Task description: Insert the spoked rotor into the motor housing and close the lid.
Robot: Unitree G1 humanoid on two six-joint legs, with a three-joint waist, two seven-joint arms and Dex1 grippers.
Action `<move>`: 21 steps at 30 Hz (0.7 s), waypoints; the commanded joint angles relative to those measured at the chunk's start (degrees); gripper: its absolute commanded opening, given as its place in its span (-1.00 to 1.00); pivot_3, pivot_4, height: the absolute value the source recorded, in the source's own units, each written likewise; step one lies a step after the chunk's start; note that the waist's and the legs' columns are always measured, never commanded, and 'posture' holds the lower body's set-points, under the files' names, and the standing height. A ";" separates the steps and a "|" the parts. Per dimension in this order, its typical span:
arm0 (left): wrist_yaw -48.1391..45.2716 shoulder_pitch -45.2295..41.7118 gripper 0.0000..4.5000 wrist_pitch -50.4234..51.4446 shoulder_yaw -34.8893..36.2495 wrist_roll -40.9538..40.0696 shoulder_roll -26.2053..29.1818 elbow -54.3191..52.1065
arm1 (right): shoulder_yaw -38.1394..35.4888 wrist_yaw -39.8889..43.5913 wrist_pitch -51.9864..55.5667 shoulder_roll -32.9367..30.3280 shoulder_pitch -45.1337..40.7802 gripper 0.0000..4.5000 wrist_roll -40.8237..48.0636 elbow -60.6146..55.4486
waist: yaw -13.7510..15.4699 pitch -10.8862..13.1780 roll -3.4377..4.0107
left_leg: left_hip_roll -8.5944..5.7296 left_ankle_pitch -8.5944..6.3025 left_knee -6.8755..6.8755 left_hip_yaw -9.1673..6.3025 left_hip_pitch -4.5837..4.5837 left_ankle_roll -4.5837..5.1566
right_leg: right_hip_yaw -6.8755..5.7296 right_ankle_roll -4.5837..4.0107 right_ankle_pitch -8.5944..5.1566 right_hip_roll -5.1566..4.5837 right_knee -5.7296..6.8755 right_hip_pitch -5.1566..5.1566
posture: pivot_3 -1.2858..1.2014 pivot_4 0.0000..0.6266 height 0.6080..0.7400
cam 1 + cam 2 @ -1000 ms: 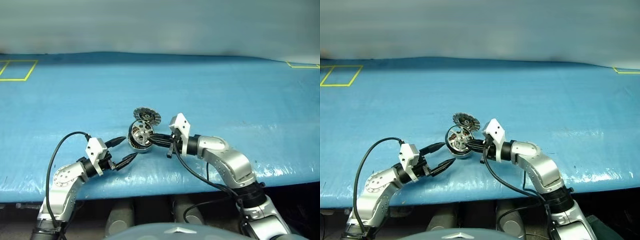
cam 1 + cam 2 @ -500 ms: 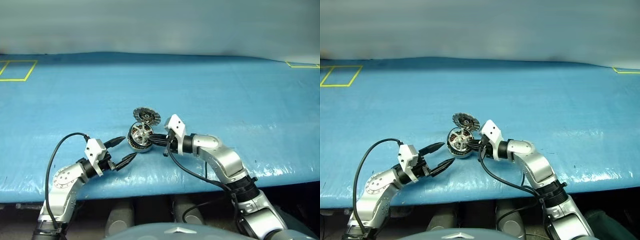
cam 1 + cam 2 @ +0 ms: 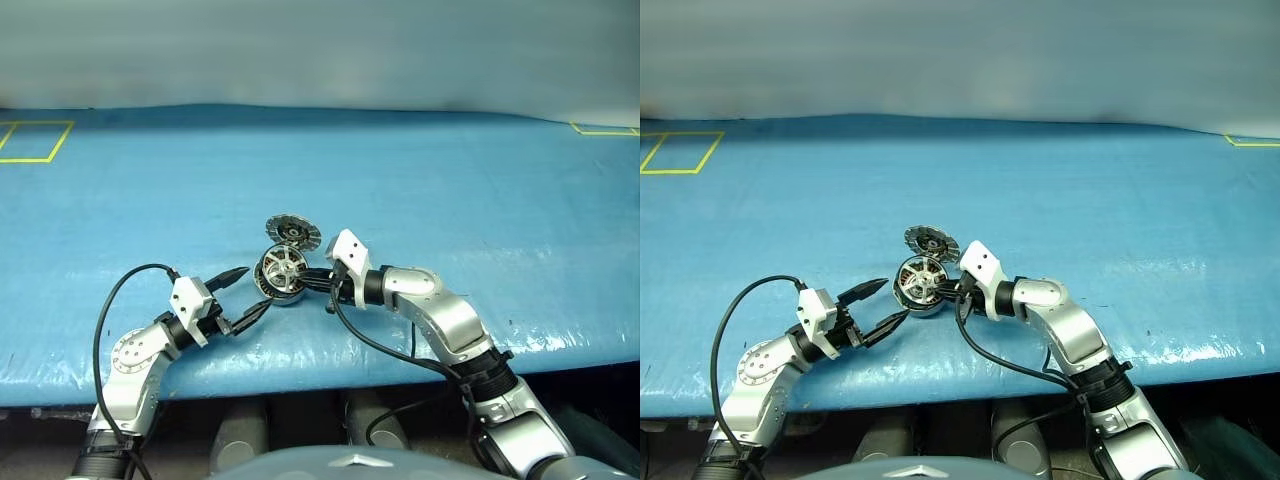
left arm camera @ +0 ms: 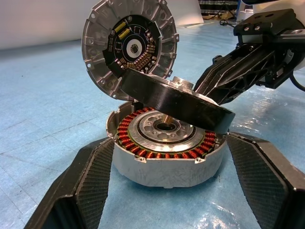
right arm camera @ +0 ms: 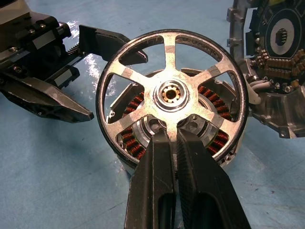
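The motor housing (image 4: pixel 167 155), with copper windings around a silver hub, sits on the blue table. Tilted just above it hangs the spoked rotor (image 5: pixel 171 93), black-rimmed with silver spokes. My right gripper (image 5: pixel 172 136) is shut on the rotor's rim at one spoke, reaching in from the right (image 3: pixel 312 279). The lid (image 4: pixel 129 45) stands on edge behind the housing, its circuit-board face toward my left wrist camera. White wires run from the lid toward the housing. My left gripper (image 3: pixel 256 289) is open, one finger (image 4: pixel 93 174) on each side of the housing.
A blue cover (image 3: pixel 450 180) is spread over the table, whose front edge runs just below my arms. Yellow tape squares (image 3: pixel 35 140) mark the far left and far right corners. Black cables loop from both wrists.
My right wrist has shifted a little to the left and the rotor now lies flatter over the housing. The left gripper has stayed open in the same place.
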 commanded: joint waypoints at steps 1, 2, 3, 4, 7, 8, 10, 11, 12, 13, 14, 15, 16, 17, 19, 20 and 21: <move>-0.03 -0.40 0.82 -1.71 0.09 0.21 -0.31 -0.36 | -0.07 0.08 -0.60 0.07 -1.02 -0.99 -0.25 -0.59 | 0.01 0.00 0.00 | 0.00 0.00 0.01 0.00 0.00 0.00 | 0.00 0.00 0.00 0.00 0.00 0.01 | 0.03 -0.52 1.00; -0.01 -0.35 0.82 -1.75 0.14 0.20 -0.27 -0.32 | 0.06 0.24 -0.43 -0.07 -1.06 -0.99 -0.33 -0.57 | 0.01 0.00 0.00 | 0.00 0.00 0.01 0.00 0.00 0.00 | 0.00 0.00 0.00 0.00 0.00 0.01 | 0.03 -0.52 1.00; -0.01 -0.30 0.82 -1.81 0.19 0.21 -0.20 -0.26 | 0.21 0.41 -0.26 -0.24 -1.08 -0.99 -0.43 -0.59 | 0.01 0.00 0.00 | 0.00 0.00 0.01 0.00 0.01 0.00 | 0.00 0.00 0.00 0.00 0.00 0.01 | 0.03 -0.52 1.00; 0.03 -0.26 0.82 -1.91 0.25 0.26 -0.16 -0.18 | 0.40 0.61 -0.21 -0.44 -1.09 -0.99 -0.57 -0.64 | 0.00 0.00 0.00 | 0.00 0.00 0.01 0.00 0.01 0.00 | 0.00 0.00 0.00 0.00 0.00 0.01 | 0.03 -0.52 1.00; 0.09 -0.19 0.82 -1.90 0.36 0.20 0.07 -0.23 | 0.65 -0.09 -0.55 -0.74 -1.01 -0.99 -1.55 -0.91 | 0.01 0.00 0.00 | 0.00 0.00 0.01 0.00 0.02 0.00 | 0.00 0.00 0.00 0.00 0.01 0.01 | 0.03 -0.52 1.00; 0.10 -0.22 0.82 -1.82 0.38 0.17 0.13 -0.24 | 0.58 -0.13 -0.81 -0.67 -0.96 -0.99 -1.55 -1.12 | 0.01 0.00 0.00 | 0.00 0.00 0.01 0.00 0.02 0.00 | 0.00 0.00 0.00 0.00 0.01 0.01 | 0.03 -0.52 1.00; 0.10 -0.25 0.82 -1.72 0.38 0.16 0.20 -0.22 | 0.30 -0.08 -0.82 -0.47 -0.83 -0.99 -1.24 -1.92 | 0.01 0.00 0.00 | 0.00 0.00 0.01 0.00 0.02 0.00 | 0.00 0.00 0.00 0.00 0.01 0.02 | 0.03 -0.52 1.00; 0.08 -0.27 0.82 -1.68 0.38 0.14 0.21 -0.18 | 0.32 -0.19 -0.87 -0.47 -0.81 -0.99 -1.40 -2.31 | 0.01 0.00 0.00 | 0.00 0.00 0.02 0.00 0.02 0.00 | 0.00 0.00 0.00 0.00 0.01 0.02 | 0.03 -0.52 1.00; 0.07 -0.28 0.82 -1.67 0.36 0.17 0.22 -0.12 | 0.35 -0.26 -0.76 -0.47 -0.80 -0.99 -1.46 -2.62 | 0.02 0.00 0.00 | 0.00 0.00 0.02 0.00 0.02 0.00 | 0.00 0.00 0.00 0.00 0.01 0.02 | 0.03 -0.52 1.00; 0.06 -0.29 0.82 -1.68 0.35 0.19 0.23 -0.06 | 0.38 -0.30 -0.69 -0.46 -0.80 -0.99 -1.52 -2.79 | 0.02 0.00 0.00 | 0.00 0.00 0.02 0.00 0.02 0.00 | 0.00 0.00 0.00 0.00 0.01 0.02 | 0.03 -0.52 1.00; 0.08 -0.27 0.82 -1.68 0.31 0.21 0.18 -0.02 | 0.35 -0.23 -0.53 -0.44 -0.83 -0.99 -1.51 -2.57 | 0.02 0.00 0.00 | 0.00 0.00 0.02 0.00 0.02 0.00 | 0.00 0.00 0.00 0.00 0.01 0.02 | 0.03 -0.52 1.00; 0.10 -0.25 0.82 -1.68 0.27 0.21 0.13 -0.01 | 0.31 -0.20 -0.37 -0.43 -0.83 -0.99 -1.57 -2.23 | 0.02 0.00 0.00 | 0.00 0.00 0.01 0.00 0.02 0.00 | 0.00 0.00 0.00 0.00 0.01 0.02 | 0.03 -0.52 1.00; 0.12 -0.24 0.82 -1.69 0.26 0.21 0.09 0.00 | 0.27 -0.36 -0.18 -0.40 -0.84 -0.99 -1.76 -1.96 | 0.02 0.00 0.00 | 0.00 0.00 0.01 0.00 0.02 0.00 | 0.00 0.00 0.00 0.00 0.01 0.02 | 0.03 -0.52 1.00; 0.13 -0.23 0.82 -1.71 0.27 0.21 0.07 0.02 | 0.28 -0.39 -0.12 -0.39 -0.85 -0.99 -1.90 -1.81 | 0.02 0.00 0.00 | 0.00 0.00 0.01 0.00 0.01 0.00 | 0.00 0.00 0.00 0.00 0.01 0.02 | 0.03 -0.52 1.00; 0.17 -0.23 0.82 -1.77 0.33 0.21 0.08 0.03 | 0.30 -0.39 -0.18 -0.35 -0.88 -0.75 -2.08 -1.77 | 0.03 0.00 0.00 | 0.00 0.00 0.01 -0.01 0.02 0.00 | 0.00 0.00 0.00 0.00 0.01 0.02 | 0.03 -0.52 1.00; 0.22 -0.19 0.82 -1.75 0.37 0.21 0.11 -0.06 | 0.17 -0.91 -0.57 -0.19 -0.86 -0.67 -2.44 -1.75 | 0.02 0.00 0.00 | 0.00 0.00 0.02 -0.01 0.02 0.00 | 0.00 0.00 0.00 0.00 0.01 0.02 | 0.03 -0.52 1.00; 0.25 -0.14 0.82 -1.70 0.42 0.19 0.15 -0.16 | 0.05 -1.12 -0.87 -0.08 -0.88 -0.52 -2.57 -1.81 | 0.02 0.00 0.00 | 0.00 0.00 0.02 0.00 0.02 0.00 | 0.00 0.01 0.00 0.00 0.01 0.02 | 0.03 -0.52 1.00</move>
